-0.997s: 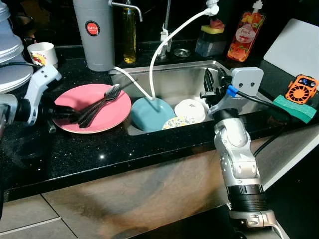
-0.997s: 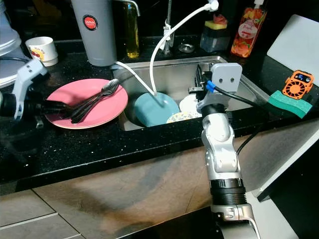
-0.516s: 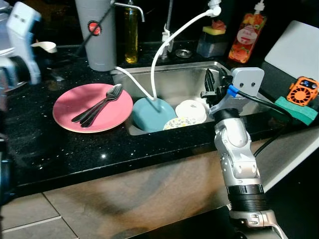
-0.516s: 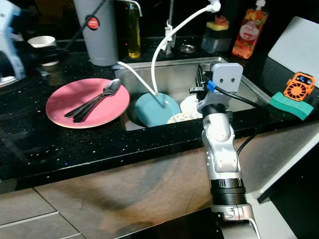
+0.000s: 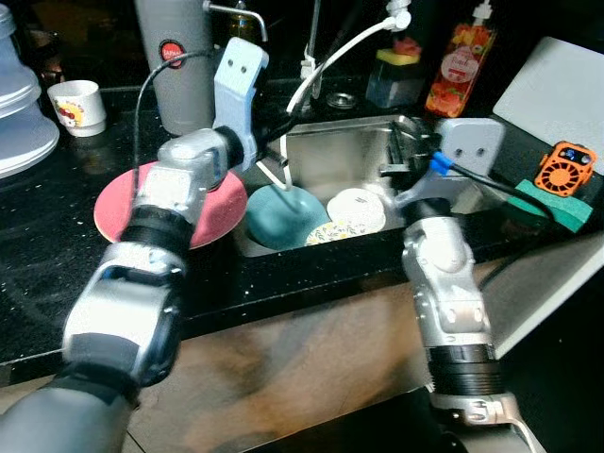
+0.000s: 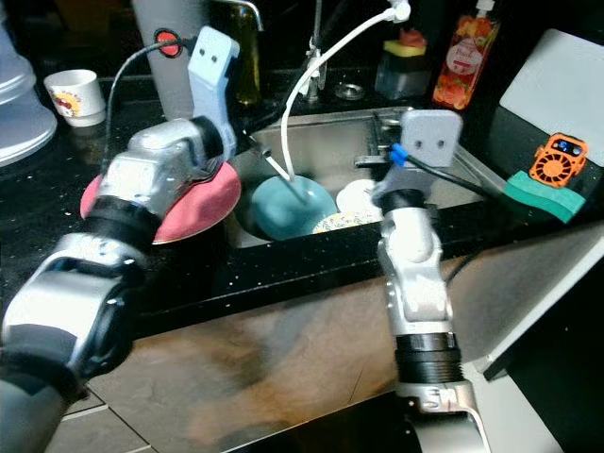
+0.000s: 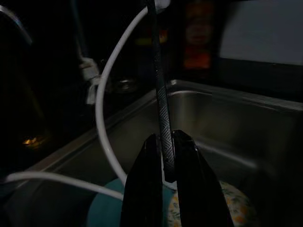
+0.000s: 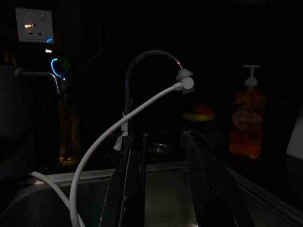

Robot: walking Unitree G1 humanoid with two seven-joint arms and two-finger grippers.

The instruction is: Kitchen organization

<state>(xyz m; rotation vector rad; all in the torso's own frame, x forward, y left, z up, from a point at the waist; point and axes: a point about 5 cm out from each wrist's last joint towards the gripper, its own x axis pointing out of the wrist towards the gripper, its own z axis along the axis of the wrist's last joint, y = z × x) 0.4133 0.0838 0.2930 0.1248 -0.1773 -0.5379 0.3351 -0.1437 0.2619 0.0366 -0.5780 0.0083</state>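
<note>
Cutlery handle (image 7: pixel 163 118), thin and dark with a textured grip, stood pinched between the two black fingers of the left gripper (image 7: pixel 164 161), rising past the fingertips; which utensil it was could not be told. That gripper hung over the left part of the steel sink (image 5: pixel 351 156), just beyond the rim, with the left arm reaching across the pink plate (image 5: pixel 113 203) on the black counter (image 5: pixel 57 283).

Below it in the basin lay a teal plate (image 5: pixel 283 212), tilted against the near wall, with a white dish (image 5: pixel 356 209) and a floral-patterned plate (image 5: pixel 332 232) beside it. A white hose (image 5: pixel 326 61) ran from the faucet down into the basin, touching the teal plate.

The right gripper (image 8: pixel 163 170) hovered at the right side of the sink, fingers apart and holding nothing.

Farther out: a grey flask (image 5: pixel 170 66) and a small printed cup (image 5: pixel 77 102) at the back left, an orange soap bottle (image 5: pixel 452 71) at the back right, a green sponge (image 5: pixel 555 201) and an orange mini fan (image 5: pixel 566 168) to the right.

Judged early to midway: one utensil lifted toward the sink, not yet released; the pink plate remained on the counter and the dishes unsorted.
</note>
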